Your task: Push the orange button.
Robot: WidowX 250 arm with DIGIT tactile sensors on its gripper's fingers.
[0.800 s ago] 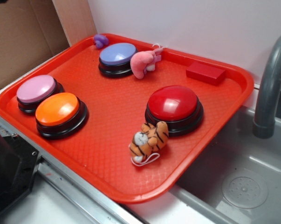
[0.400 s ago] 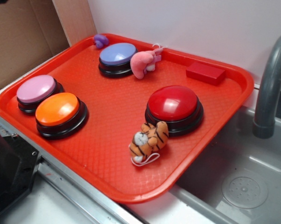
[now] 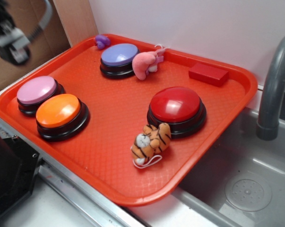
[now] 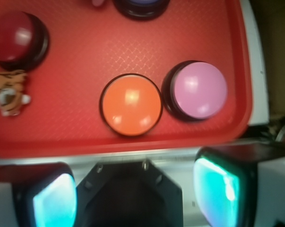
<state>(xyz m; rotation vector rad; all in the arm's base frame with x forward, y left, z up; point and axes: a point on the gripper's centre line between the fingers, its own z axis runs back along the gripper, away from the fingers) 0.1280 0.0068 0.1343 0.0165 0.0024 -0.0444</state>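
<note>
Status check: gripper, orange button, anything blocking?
Gripper open, empty, above tray's near edge. Orange button unpressed, touching pink button. Path clear.

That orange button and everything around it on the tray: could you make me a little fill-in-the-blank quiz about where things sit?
1. The orange button sits touching the ____ button.
2. The striped toy tiger lies just in front of the ____ button.
3. All the buttons rest on a red ____.
4. The gripper, fingers wide apart, is ____ the orange button, not touching it.

Missing words: pink; red; tray; above
</note>
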